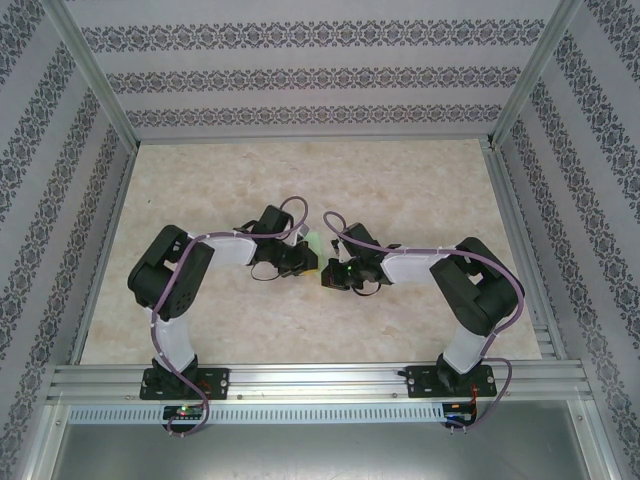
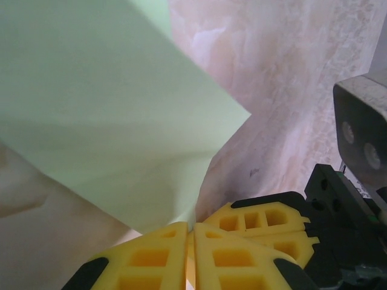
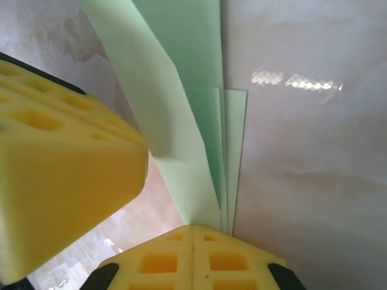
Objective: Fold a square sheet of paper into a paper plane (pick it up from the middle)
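Above the middle of the beige marbled table [image 1: 420, 190], the thin pale green paper sheet [image 2: 109, 121], partly folded, is pinched at its edges by the left gripper [image 2: 192, 226] and right gripper [image 3: 192, 228], jaws clamped on it. Uneven pulling could tear it or slide layers, skewing creases.

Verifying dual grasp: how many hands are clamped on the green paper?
2. The left hand is shut on an edge of the folded green paper, left of centre; the right hand is shut on its layered end right beside it, both mid-table.
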`<act>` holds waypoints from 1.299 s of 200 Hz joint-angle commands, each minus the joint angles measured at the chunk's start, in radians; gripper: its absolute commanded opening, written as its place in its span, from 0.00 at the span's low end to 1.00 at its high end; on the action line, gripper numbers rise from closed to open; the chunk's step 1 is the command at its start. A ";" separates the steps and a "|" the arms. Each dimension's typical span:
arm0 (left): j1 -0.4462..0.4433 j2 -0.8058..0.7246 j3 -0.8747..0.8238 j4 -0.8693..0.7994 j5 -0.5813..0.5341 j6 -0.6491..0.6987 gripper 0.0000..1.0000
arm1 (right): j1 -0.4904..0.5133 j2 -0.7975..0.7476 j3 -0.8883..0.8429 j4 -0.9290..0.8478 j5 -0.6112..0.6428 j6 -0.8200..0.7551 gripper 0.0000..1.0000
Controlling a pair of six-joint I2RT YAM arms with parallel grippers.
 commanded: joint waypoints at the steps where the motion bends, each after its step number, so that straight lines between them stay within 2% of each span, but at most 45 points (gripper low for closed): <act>1: -0.018 0.032 0.023 -0.002 0.010 0.039 0.12 | -0.011 0.050 -0.018 -0.071 0.052 0.011 0.02; 45: -0.022 0.063 0.042 -0.023 0.002 0.052 0.12 | -0.009 0.061 -0.016 -0.088 0.055 0.010 0.02; 118: -0.004 0.090 0.106 -0.137 -0.149 0.120 0.12 | -0.010 0.065 -0.063 -0.171 0.093 -0.035 0.02; 179: 0.046 0.155 0.214 -0.188 -0.170 0.189 0.13 | -0.010 0.069 -0.113 -0.195 0.101 -0.067 0.03; 260: 0.134 0.206 0.250 -0.196 -0.168 0.293 0.14 | -0.012 0.086 -0.123 -0.198 0.095 -0.078 0.03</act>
